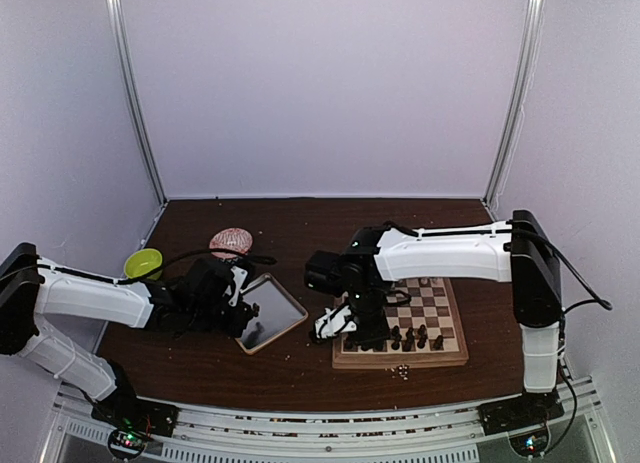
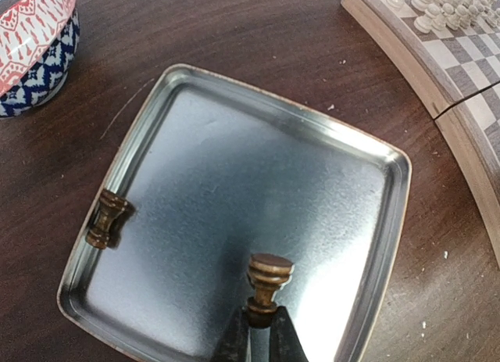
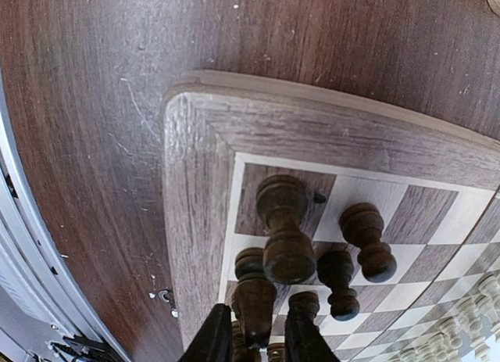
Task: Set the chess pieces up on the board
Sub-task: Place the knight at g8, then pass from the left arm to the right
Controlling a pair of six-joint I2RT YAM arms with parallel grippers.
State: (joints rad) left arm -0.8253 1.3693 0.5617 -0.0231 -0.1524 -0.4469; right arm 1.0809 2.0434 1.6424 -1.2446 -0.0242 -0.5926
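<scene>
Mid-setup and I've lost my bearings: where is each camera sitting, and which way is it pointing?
Top external: above and behind the bases, looking down across the table toward the back wall. Both arms show, with the left gripper over the silver tray and the right gripper at the chessboard.
Left wrist: looks down into the silver tray; its fingertips pinch a dark brown piece.
Right wrist: low over the chessboard's corner; its fingers flank a dark piece.
Shared: silver tray and chessboard appear in both the top and left wrist views.
</scene>
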